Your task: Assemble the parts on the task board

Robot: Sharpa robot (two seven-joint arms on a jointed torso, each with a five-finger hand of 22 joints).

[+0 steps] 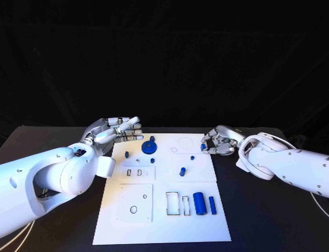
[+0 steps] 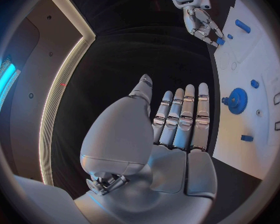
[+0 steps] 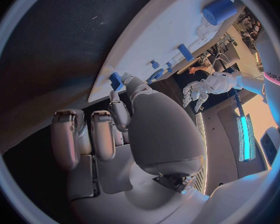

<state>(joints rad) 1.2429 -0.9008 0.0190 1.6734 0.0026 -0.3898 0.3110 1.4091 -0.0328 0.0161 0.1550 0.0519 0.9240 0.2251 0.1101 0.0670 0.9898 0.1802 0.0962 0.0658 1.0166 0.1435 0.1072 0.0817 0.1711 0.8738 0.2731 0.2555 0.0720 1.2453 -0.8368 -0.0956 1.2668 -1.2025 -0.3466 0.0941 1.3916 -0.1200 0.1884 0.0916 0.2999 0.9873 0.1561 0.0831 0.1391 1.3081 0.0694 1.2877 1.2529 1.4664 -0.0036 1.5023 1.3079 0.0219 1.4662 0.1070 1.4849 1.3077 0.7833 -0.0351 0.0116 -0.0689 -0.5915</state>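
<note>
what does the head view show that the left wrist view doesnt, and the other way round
Head view alone: the near end of the task board, with the thick blue cylinder, the thin blue bar beside it and the rectangular slots. Left wrist view alone: the inside of the left hand, palm bare, fingers straight and close together. Both: the blue gear on the board, and the right hand pinching a small blue part at the board's far right edge.

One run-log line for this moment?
left robot hand: open, holding nothing | right robot hand: pinching small blue part at board edge | gear: on board
</note>
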